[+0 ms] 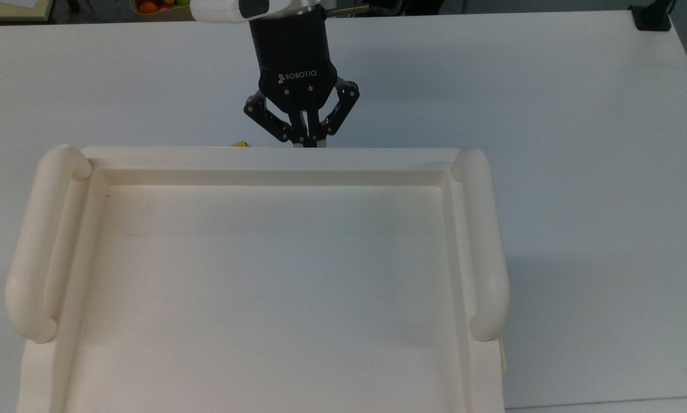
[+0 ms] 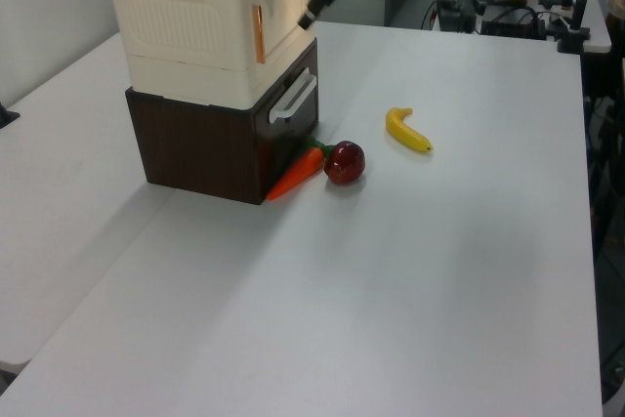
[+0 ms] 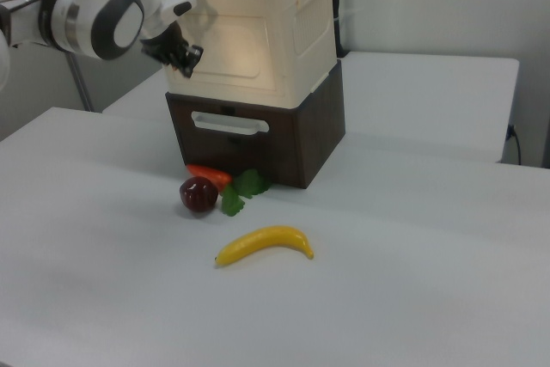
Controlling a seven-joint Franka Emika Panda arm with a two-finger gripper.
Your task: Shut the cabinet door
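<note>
Cabinet door (image 3: 234, 56) looks flush on the cabinet (image 3: 258, 32): thin, light, stiff hinged panel, push flat near free edge; gripper (image 1: 307, 139) fingers pressed together, empty.

The gripper (image 1: 307, 141) carries one legible marking: the brand name "ROBOTIQ", in white capital letters beside a small logo, on its black body in the top view. Nothing else bears readable text.

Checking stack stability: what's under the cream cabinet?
The cabinet sits on a dark brown drawer unit with a cream handle. Drawer contents are hidden.
</note>
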